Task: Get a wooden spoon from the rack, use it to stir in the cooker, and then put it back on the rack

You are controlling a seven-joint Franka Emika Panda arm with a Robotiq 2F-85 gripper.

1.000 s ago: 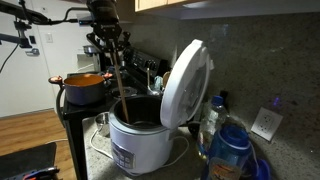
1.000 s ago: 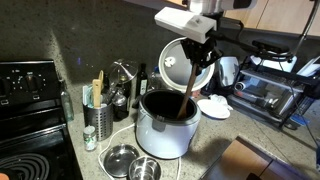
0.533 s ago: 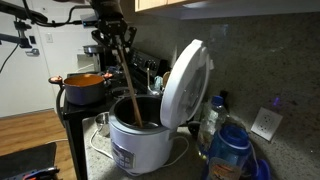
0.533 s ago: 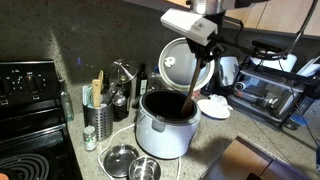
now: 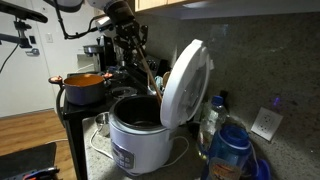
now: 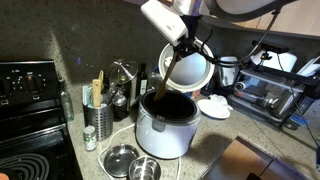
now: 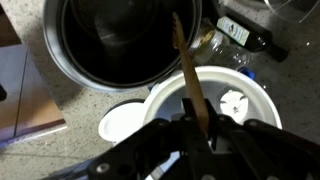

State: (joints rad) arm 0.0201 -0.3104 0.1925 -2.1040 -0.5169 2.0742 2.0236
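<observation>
My gripper [image 5: 133, 32] is shut on the upper handle of the wooden spoon [image 5: 148, 70], high above the white cooker [image 5: 135, 145]. The spoon slants down, and its lower end is inside the dark inner pot [image 6: 168, 106] near the back rim, close to the raised white lid [image 5: 186, 82]. In the wrist view the handle [image 7: 188, 75] runs from my closed fingers [image 7: 190, 132] up over the lid [image 7: 235, 105] toward the pot [image 7: 120, 40]. The gripper also shows from the other side [image 6: 178, 35]. The rack [image 6: 99, 120], with handles sticking up, stands beside the cooker.
An orange-brown pot [image 5: 85, 84] sits on a black stove beside the cooker. The black stove [image 6: 30, 110], metal bowls [image 6: 125, 160], a white dish [image 6: 213, 107], a toaster oven [image 6: 275, 92] and blue bottles [image 5: 228, 145] surround it. Cabinets hang close overhead.
My gripper has risen and swung toward the lid side. The spoon has gone from nearly upright in the pot's middle to a strong slant, its lower end moved toward the back rim.
</observation>
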